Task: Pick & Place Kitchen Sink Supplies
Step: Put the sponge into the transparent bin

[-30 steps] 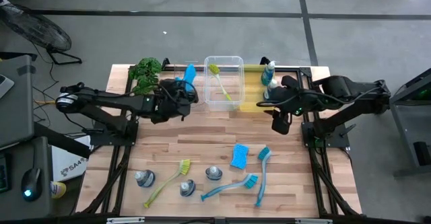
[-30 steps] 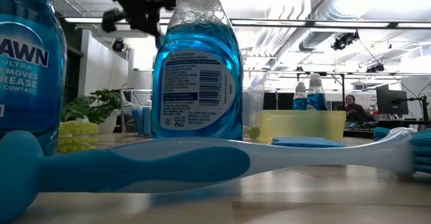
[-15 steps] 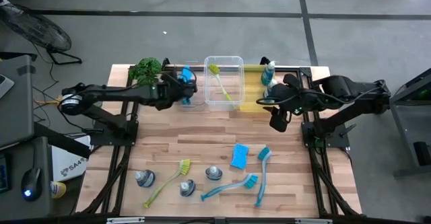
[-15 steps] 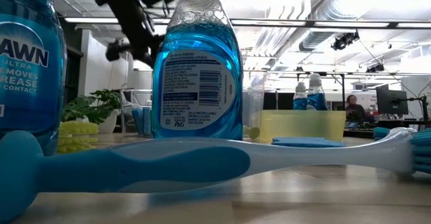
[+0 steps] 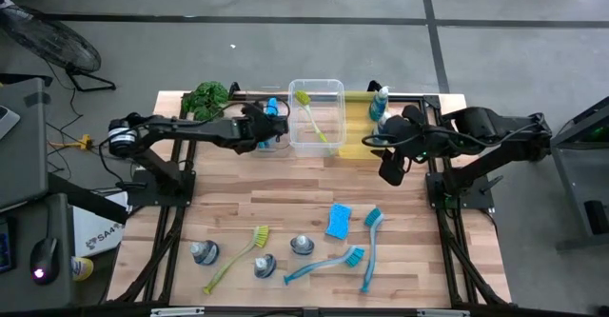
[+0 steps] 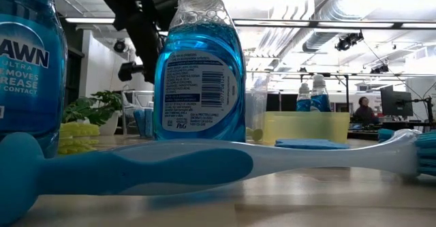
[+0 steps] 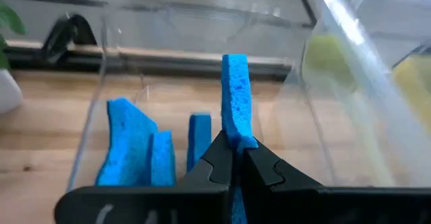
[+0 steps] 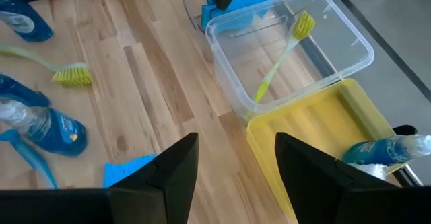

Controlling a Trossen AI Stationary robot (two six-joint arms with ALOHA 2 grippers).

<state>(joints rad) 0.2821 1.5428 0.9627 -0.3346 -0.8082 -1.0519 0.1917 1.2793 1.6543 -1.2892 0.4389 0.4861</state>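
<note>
While the right arm waits at the far right of the counter point(image 5: 285, 203), the left gripper point(image 7: 234, 158) reaches to the far edge, its fingers pinched tight on a thin blue sponge point(image 7: 236, 106) that stands upright between them. In the left wrist view this held sponge is over a small clear bin point(image 7: 94, 109) in which three other blue sponges point(image 7: 128, 140) stand on edge. From above, that small bin sits just beside the larger clear bin point(image 5: 336, 89), on its left side, with the green plant point(image 5: 206, 98) farther left.

The larger clear bin holds one yellow-green brush point(image 5: 310, 115), lying at a slant with its head toward the far wall. Touching its right side is the yellow bin point(image 8: 316, 136), with two blue-liquid bottles point(image 5: 381, 103) at its far end.

The right gripper point(image 8: 236, 163) hangs near the front of the yellow bin, its fingers set well apart and holding nothing.

On the near part of the counter are the remaining supplies: a loose blue sponge point(image 5: 338, 220), two blue brushes point(image 5: 369, 246) near it, a second yellow-green brush point(image 5: 238, 255) to the left, and three bottles standing on the wood point(image 5: 257, 265) between them. In the low view one bottle point(image 6: 199, 77) stands close to the camera behind a blue brush handle point(image 6: 170, 165).
</note>
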